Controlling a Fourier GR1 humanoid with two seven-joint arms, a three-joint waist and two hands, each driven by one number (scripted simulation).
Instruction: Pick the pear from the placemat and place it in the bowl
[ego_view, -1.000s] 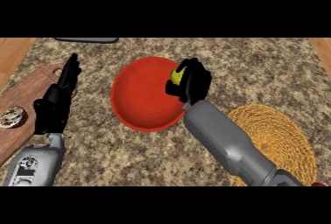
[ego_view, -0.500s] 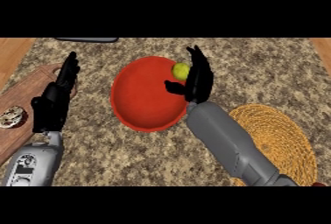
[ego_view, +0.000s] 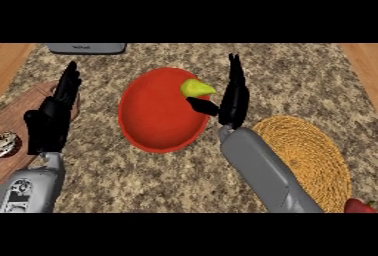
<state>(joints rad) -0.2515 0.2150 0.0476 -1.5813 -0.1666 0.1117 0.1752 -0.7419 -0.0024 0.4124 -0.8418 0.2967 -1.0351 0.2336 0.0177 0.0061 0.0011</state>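
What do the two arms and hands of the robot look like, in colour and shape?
Both forearms are smooth grey cylinders. Each ends in a black hand with slim fingers and a thumb: the left hand, the right hand. The left forearm carries small dark markings near the lower edge; they are unreadable. No cables show.

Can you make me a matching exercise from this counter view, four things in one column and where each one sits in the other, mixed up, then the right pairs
Things:
1. pear
2. bowl
3. placemat
4. left hand

Places:
A. at the view's left, open, fingers up, beside a wooden board
B. middle of the counter, red
C. at the bowl's upper right rim, next to the open right hand
D. at the view's right, woven and yellow

Pairs: 1-C, 2-B, 3-D, 4-A
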